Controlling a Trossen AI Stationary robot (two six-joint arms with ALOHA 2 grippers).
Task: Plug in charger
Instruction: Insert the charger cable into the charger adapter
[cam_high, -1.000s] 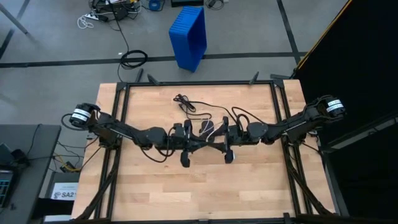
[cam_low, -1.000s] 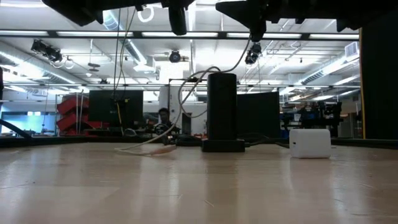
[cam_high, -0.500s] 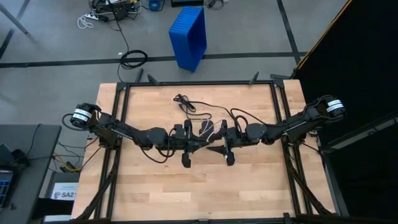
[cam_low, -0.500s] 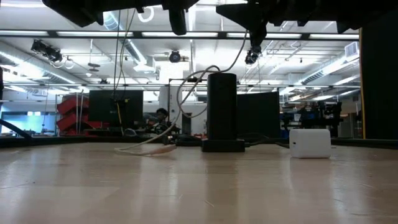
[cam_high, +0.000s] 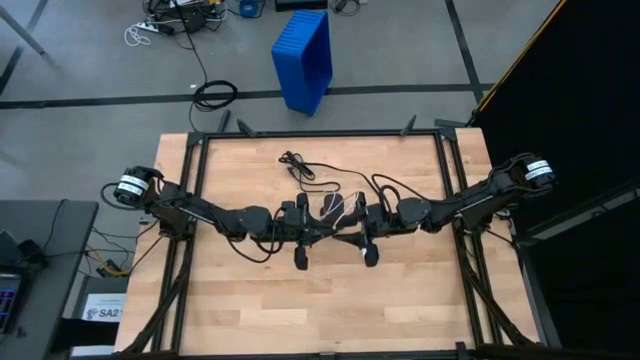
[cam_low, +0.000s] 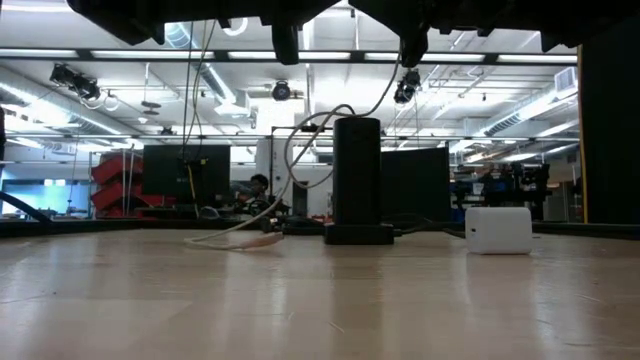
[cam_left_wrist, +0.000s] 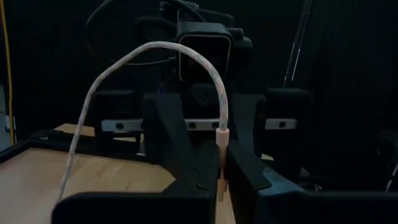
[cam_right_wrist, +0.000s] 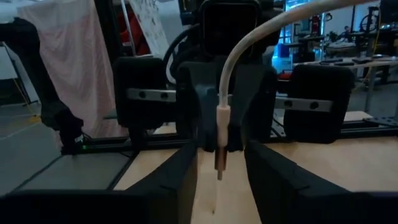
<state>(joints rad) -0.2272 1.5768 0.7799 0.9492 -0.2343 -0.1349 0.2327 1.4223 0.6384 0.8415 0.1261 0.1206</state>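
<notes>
Tabletop (cam_high: 250, 300), middle hidden under both arms from above. Low down, a pale cable's end lying on the table, a black upright block (cam_low: 357, 180) and, just right of it, the white charger (cam_low: 498, 230) sitting flat; can't make out any socket. Left gripper (cam_left_wrist: 221, 180) pinched tight on the pale cable (cam_left_wrist: 124, 59) right at its plug (cam_left_wrist: 221, 140), tip pointing down. Right gripper (cam_right_wrist: 221, 186) facing it, fingers (cam_right_wrist: 177, 180) narrow either side of that plug, seemingly not touching.
</notes>
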